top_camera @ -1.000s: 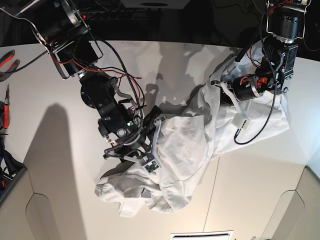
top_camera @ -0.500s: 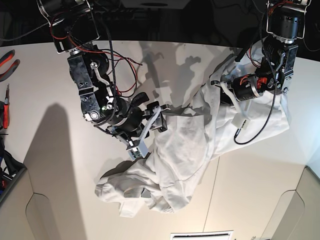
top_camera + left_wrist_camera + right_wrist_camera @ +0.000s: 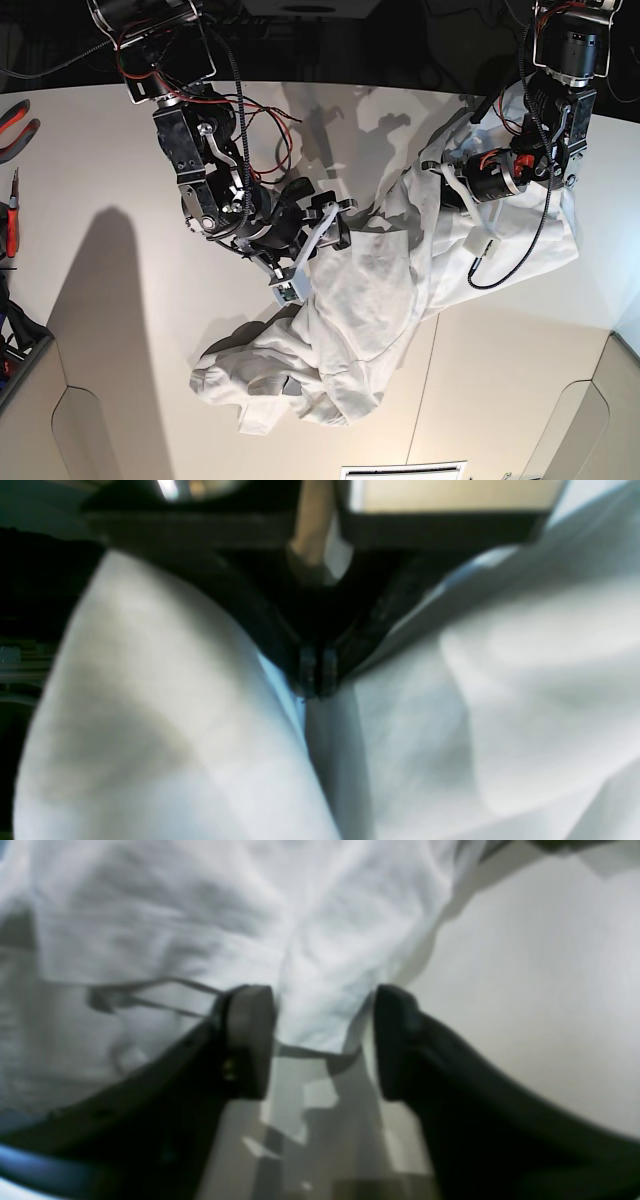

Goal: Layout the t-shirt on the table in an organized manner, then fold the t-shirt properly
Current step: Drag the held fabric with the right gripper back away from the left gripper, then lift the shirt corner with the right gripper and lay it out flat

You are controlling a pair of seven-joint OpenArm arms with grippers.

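The t-shirt (image 3: 380, 300) lies crumpled on the tabletop (image 3: 110, 300), strung in a long diagonal band from a bunched heap at the near edge up to the left gripper (image 3: 315, 680), whose jaws are pinched shut on a fold of it. The right gripper (image 3: 325, 1040) is at the band's middle, on its open-tabletop side, jaws apart with a hanging edge of cloth between them but not yet clamped. The shirt's bulk lies ahead of and beyond those jaws, so the right arm is nearer the loose heap.
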